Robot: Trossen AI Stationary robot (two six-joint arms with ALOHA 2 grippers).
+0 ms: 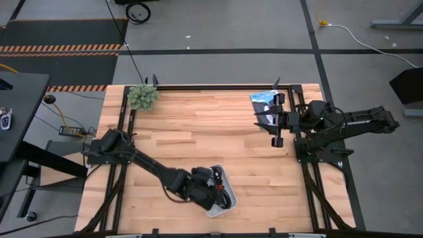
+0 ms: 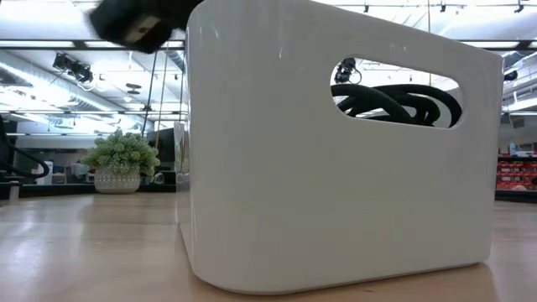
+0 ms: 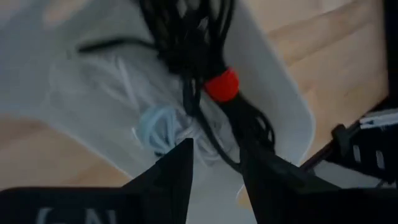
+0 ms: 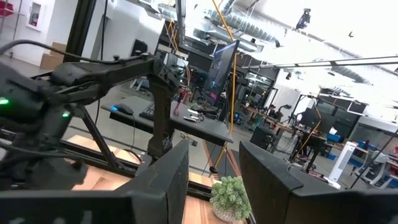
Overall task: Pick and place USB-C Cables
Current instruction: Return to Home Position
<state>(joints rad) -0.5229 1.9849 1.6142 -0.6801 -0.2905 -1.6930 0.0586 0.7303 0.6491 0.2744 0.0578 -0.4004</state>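
A white tray (image 1: 229, 199) stands near the table's near edge and fills the low view (image 2: 336, 168). In it lie a black cable bundle with a red tie (image 3: 222, 85) and a white coiled cable (image 3: 160, 127). Black coils show through the tray's handle slot (image 2: 394, 102). My left gripper (image 1: 213, 182) hangs over the tray, open (image 3: 217, 177). Strands of the red-tied cable run between its fingers; I cannot tell whether they touch. My right gripper (image 1: 276, 121) is open (image 4: 213, 180) at the far right, above the table. No grey cable shows.
A blue-and-white flat packet (image 1: 264, 99) lies at the far right, beside my right gripper. A small potted plant (image 1: 143, 96) stands at the far left edge and also shows in the low view (image 2: 122, 159). Bare wood lies between the tray and the far edge.
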